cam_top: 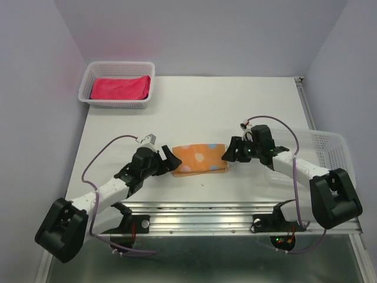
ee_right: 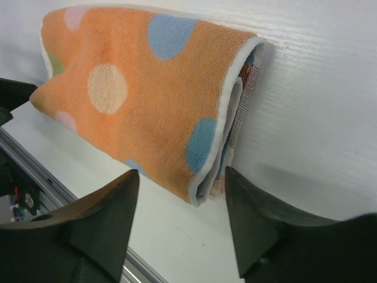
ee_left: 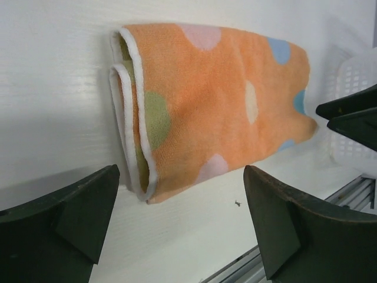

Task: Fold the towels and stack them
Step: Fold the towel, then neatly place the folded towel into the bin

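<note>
A folded towel (cam_top: pixel 199 158), orange with blue, white and green spots, lies on the table between my two grippers. My left gripper (cam_top: pixel 171 160) stands at its left end, jaws wide open, with the towel (ee_left: pixel 212 100) just beyond the tips of this gripper (ee_left: pixel 179 194). At the right end my right gripper (cam_top: pixel 227 154) is open too. The white-edged corner of the towel (ee_right: pixel 147 100) reaches between the tips of that gripper (ee_right: pixel 181 183) without being pinched. A pink-red towel (cam_top: pixel 121 87) lies folded in the far-left basket.
A white mesh basket (cam_top: pixel 88 73) sits at the table's far left corner. A second white basket (cam_top: pixel 327 147) hangs at the right edge, behind my right arm. A metal rail (cam_top: pixel 200 209) runs along the near edge.
</note>
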